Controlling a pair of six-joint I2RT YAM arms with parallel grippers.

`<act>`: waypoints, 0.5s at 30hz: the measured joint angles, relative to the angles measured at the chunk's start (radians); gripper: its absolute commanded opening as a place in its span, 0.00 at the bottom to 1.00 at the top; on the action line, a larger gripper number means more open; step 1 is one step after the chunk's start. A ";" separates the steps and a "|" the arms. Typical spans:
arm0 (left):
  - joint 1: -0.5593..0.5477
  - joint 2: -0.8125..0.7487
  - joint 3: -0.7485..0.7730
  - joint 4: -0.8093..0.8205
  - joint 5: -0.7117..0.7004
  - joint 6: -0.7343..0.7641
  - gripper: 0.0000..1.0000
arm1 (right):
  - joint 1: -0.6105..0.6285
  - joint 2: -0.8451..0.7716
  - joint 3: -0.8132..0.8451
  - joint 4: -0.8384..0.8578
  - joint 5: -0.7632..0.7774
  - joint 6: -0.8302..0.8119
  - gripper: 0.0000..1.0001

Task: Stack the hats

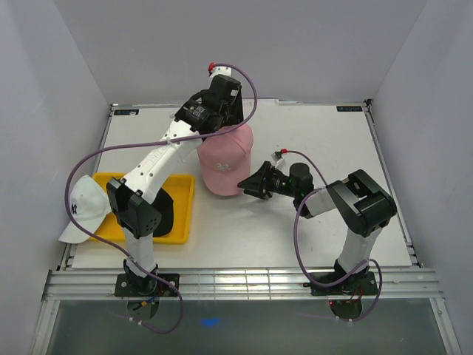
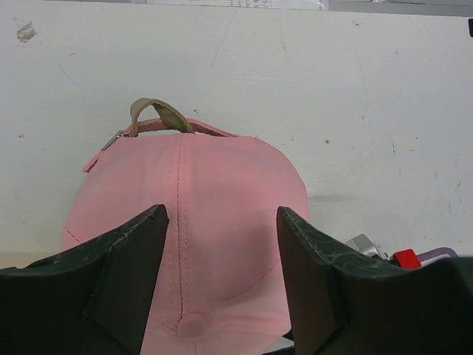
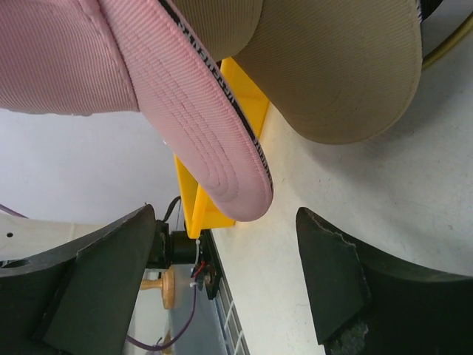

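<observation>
Top external view: my left gripper [image 1: 222, 122] hangs over the pink fabric baseball cap [image 1: 225, 164], right of the yellow plastic tray [image 1: 185, 214].
Left hand: fingers wide, straddling the pink cap's crown, holding nothing.
Right hand: my right gripper [image 3: 222, 288] is spread wide, empty, just below the pink brim.
Stack: pink cap sits over a tan fabric cap [image 3: 332, 66].
Remaining: white fabric cap with dark logo [image 1: 85, 207] lies at the tray's left edge.
Step, I judge: settling pink; fetching white next.
</observation>
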 measured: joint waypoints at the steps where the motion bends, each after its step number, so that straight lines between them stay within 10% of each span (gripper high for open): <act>1: 0.000 0.000 0.000 0.000 0.003 0.000 0.71 | 0.001 0.004 0.000 0.011 0.009 0.006 0.81; 15: 0.006 0.000 -0.008 0.001 0.027 -0.001 0.71 | 0.002 0.074 0.000 0.126 0.056 0.091 0.37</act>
